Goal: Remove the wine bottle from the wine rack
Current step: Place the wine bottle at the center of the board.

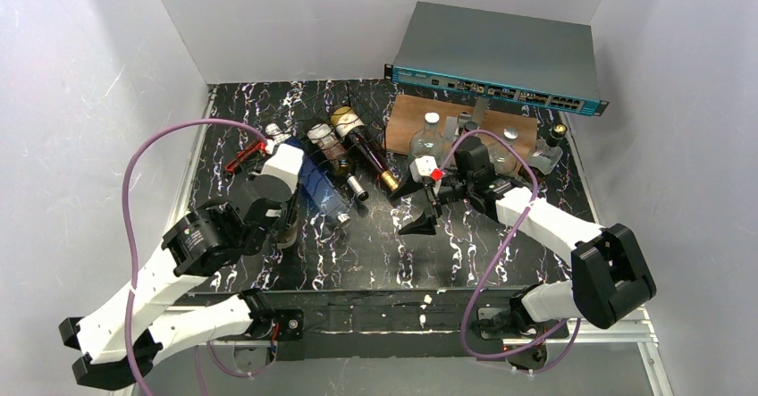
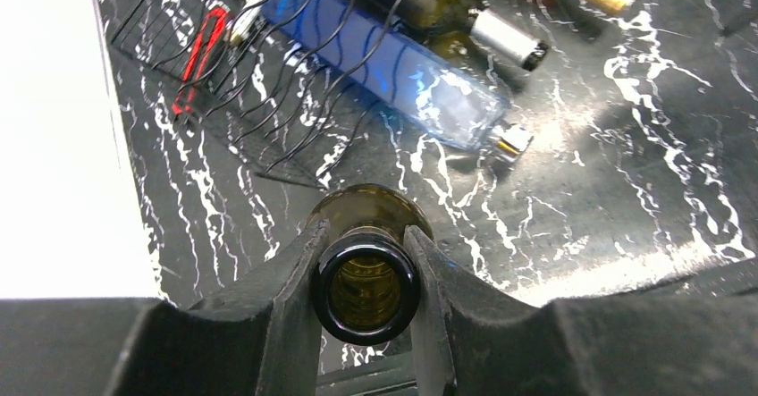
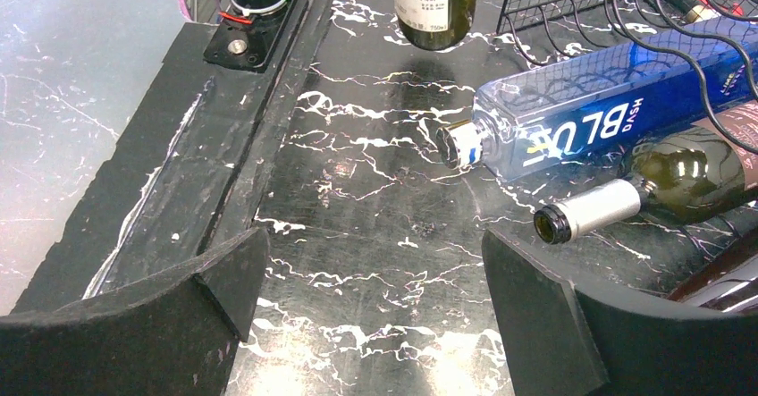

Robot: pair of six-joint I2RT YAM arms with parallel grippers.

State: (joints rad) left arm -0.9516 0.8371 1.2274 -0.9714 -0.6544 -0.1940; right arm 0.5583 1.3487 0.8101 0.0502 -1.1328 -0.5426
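Note:
My left gripper (image 2: 365,280) is shut on the neck of a dark olive wine bottle (image 2: 371,213), held upright in front of the wine rack (image 2: 268,92). The same bottle shows in the top view (image 1: 288,228) and, with its label, in the right wrist view (image 3: 435,3); I cannot tell whether its base touches the table. The black wire rack (image 1: 308,150) holds a blue bottle (image 1: 320,190), a silver-capped green bottle (image 3: 679,181) and a gold-capped bottle (image 1: 362,146), all lying down. My right gripper (image 1: 420,204) is open and empty over the table (image 3: 375,289).
A brown wooden board (image 1: 402,114) with several small glass bottles lies at the back right. A teal network switch (image 1: 496,61) sits behind it. A red-handled tool (image 1: 243,156) lies left of the rack. White walls close in on both sides.

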